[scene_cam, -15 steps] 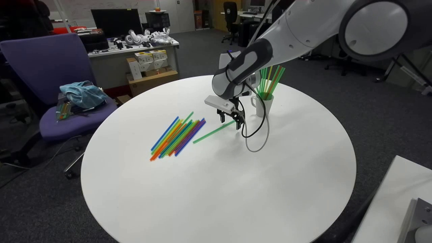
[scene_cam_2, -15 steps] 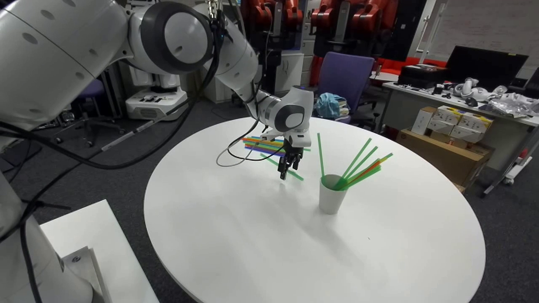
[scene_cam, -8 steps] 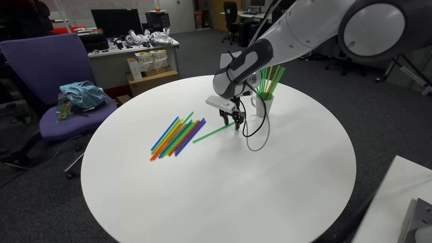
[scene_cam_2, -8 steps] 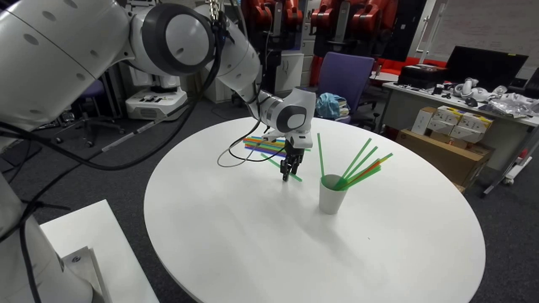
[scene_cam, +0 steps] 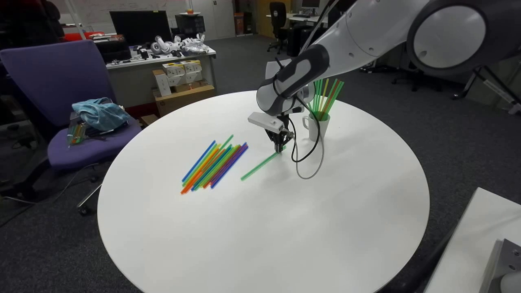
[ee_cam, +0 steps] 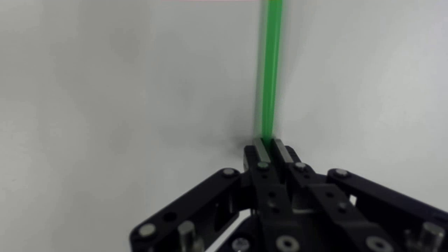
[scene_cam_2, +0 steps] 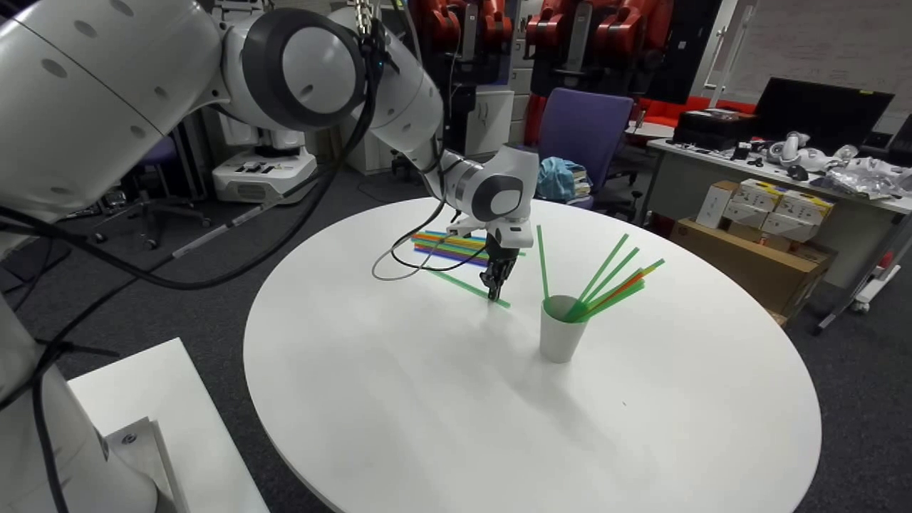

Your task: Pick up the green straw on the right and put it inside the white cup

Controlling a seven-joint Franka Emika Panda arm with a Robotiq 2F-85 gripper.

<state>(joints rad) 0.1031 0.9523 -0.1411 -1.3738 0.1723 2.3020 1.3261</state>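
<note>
Round white table (scene_cam: 268, 219), dark carpet (scene_cam: 240, 65) around, purple chair (scene_cam: 61, 85) and cluttered desk (scene_cam: 130, 85) near; gripper (ee_cam: 269, 148) pinching green straw (ee_cam: 271, 70).

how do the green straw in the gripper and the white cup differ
Shape: the green straw is thin and straight; the white cup is wide and open-topped. Pose: the green straw lies along the table; the white cup stands upright. State: the gripper is closed on the green straw; the white cup stands apart from it, holding other straws. Both are on the round white table.
</note>
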